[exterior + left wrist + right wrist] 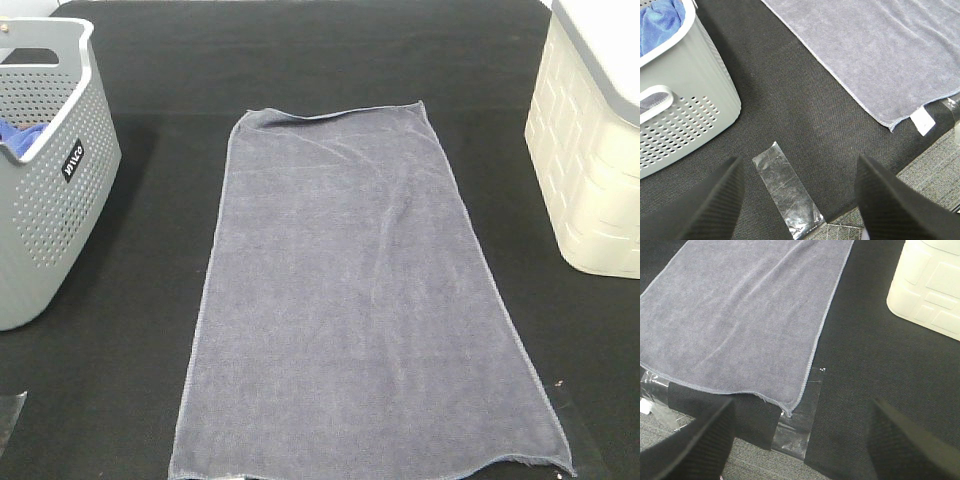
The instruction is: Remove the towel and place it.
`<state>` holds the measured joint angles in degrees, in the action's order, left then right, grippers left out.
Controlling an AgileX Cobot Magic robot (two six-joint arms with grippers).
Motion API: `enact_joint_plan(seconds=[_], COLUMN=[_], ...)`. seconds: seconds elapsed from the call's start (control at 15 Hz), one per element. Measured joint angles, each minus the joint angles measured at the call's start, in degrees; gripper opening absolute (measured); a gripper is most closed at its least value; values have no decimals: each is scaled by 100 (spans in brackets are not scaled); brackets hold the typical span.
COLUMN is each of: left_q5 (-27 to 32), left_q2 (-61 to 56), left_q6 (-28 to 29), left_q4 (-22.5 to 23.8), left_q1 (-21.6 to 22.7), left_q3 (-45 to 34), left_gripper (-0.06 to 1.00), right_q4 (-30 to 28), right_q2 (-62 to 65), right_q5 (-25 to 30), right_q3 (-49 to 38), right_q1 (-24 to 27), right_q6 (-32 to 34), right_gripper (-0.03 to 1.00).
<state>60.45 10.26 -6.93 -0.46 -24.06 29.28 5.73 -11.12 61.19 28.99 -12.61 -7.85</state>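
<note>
While the towel (pixel 365 300) lies flat and spread out in the middle of the black table (pixel 150 260), both arms hang back near the front edge and hold nothing. The towel is a soft grey-purple cloth with a sewn edge all round. Its long side runs from the front of the table to the back. It touches no basket.

The grey basket (pixel 45 190) with many small holes stands on the left side, apart from the towel. A bright blue cloth (pixel 20 135) sits inside it. A cream box (pixel 590 150) stands on the right side, also apart from the towel.

The left gripper (pixel 800 200) hangs above the black cloth near the grey basket. Its two dark fingers (pixel 710 205) are spread wide, and nothing is between them. A strip of clear tape (pixel 787 192) lies on the table under the gap. A small white tag (pixel 922 120) sticks out from the towel's corner nearby.

The right gripper (pixel 800 440) hangs above the other front corner of the towel. Its fingers (pixel 695 440) are spread wide too, with nothing between them. More clear tape (pixel 795 432) lies under that corner
</note>
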Motion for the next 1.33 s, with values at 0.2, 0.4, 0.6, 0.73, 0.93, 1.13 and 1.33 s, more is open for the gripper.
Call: enact_joint_plan(seconds=[0.2,0.4,0.6,0.73,0.93,1.13,1.33], left_q5=[0,-11,-29,-29,-34,-34,-34], left_q2=[0,-74,-361,-676,-1020,-1043,-1054], left_q6=[0,0,0,0,0,0,0], left_q4=[-6,-6,-6,-6,-6,-6,-6], left_q1=[23,751,1730,1896,1942,1942,1942], left_q3=[0,0,0,0,0,0,0], left_gripper=[62,62,62,62,62,62,62], right_q4=[0,29,132,138,155,172,206], right_q2=[0,23,52,258,825,1089,1134], right_q5=[0,0,0,-6,0,0,0], right_q3=[0,0,0,0,0,0,0], right_q1=[0,229,1186,1587,1644,1644,1404], right_q6=[-6,-6,-6,-6,-6,-6,-6], right_gripper=[69,69,69,69,69,69,69])
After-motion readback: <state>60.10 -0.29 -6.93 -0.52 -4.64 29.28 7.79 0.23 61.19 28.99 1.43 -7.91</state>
